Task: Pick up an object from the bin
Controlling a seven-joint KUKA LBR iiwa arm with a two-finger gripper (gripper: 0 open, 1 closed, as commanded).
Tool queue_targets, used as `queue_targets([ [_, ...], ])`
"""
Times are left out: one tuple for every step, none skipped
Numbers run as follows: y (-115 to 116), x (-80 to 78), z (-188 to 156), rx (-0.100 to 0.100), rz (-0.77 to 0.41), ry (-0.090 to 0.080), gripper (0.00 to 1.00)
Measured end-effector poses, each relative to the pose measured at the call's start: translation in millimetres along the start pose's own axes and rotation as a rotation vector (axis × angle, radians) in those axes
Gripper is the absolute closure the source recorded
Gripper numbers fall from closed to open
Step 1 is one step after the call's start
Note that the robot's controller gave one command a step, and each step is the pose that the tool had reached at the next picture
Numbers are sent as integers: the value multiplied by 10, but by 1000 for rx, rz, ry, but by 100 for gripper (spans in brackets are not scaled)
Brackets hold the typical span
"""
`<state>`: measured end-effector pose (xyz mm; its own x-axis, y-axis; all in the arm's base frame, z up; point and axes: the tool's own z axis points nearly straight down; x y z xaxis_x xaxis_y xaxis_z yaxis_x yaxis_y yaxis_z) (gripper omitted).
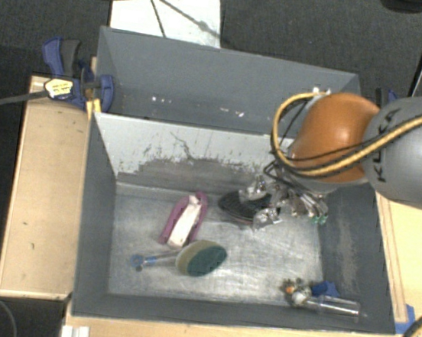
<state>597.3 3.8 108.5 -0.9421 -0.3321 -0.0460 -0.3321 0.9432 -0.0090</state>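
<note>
Black object [235, 204] lies on the floor of the grey metal bin [206, 86], toward the back and right of centre. The gripper [267, 212] hangs low just to its right, perhaps touching that end. Whether the gripper is wide or narrow cannot be told. Near the object's left, a pink and white piece [183, 220] lies tilted. In front of that is a brush [198, 258] with a round green head and blue handle. A blue and metal item [323, 296] sits well apart in the front right corner. The black object is small, low and rounded.
</note>
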Motion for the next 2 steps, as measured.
queue_targets([
  [-2,63,54,-3,0,23,0],
  [-1,4,5,0,0,2,100],
])
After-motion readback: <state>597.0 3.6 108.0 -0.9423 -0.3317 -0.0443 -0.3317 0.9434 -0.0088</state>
